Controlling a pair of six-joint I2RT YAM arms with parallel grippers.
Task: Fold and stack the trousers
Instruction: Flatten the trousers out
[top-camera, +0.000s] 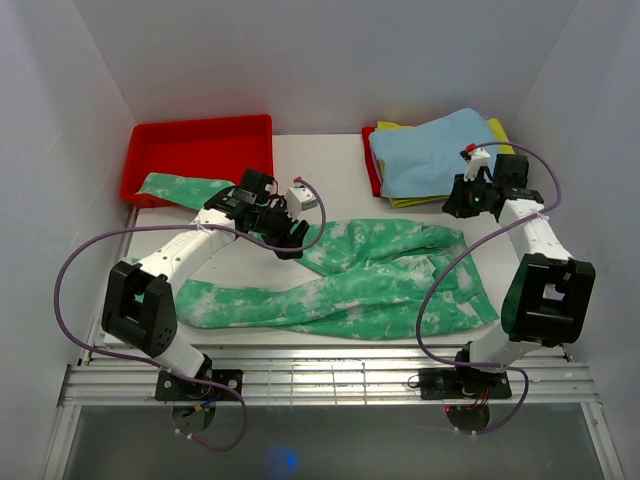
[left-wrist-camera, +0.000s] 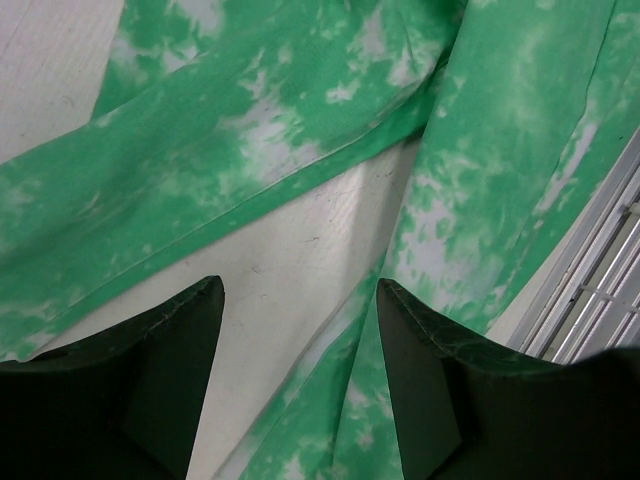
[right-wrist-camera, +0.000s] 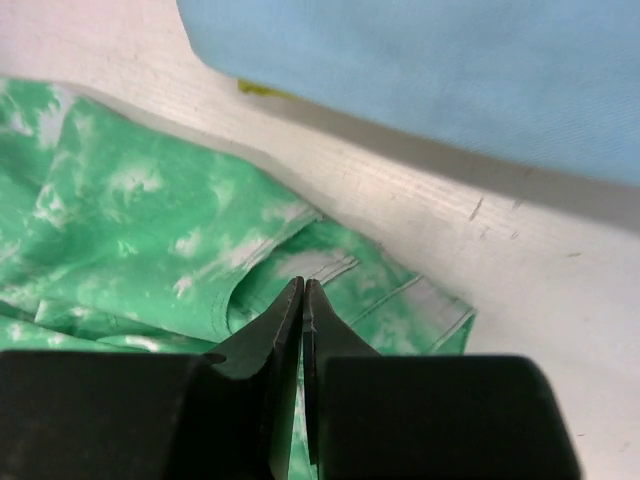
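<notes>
White walls box in a pale table (top-camera: 335, 170), with a red tray (top-camera: 200, 150) in its far left corner and a pile of folded cloths in the far right corner, a light blue cloth (top-camera: 430, 150) on top of a yellow cloth (top-camera: 497, 128). Across the middle lie the trousers (top-camera: 370, 270), unfolded and rumpled. One leg runs toward the near left edge, the other reaches up to the tray, and the waist is bunched toward the right edge. The left gripper (left-wrist-camera: 300, 290) hangs over the crotch with its fingers spread wide and nothing between them; below the gap is bare table where the two legs part. The right gripper (right-wrist-camera: 303, 285) hovers by the waistband with its fingers pressed together and apparently empty. A straight descent by the left gripper would likely close on table or catch only one leg, twisting the fold. The right gripper must open first, and being near the blue cloth it could snag that pile. The leg end at the tray may drag against the rim when pulled.
</notes>
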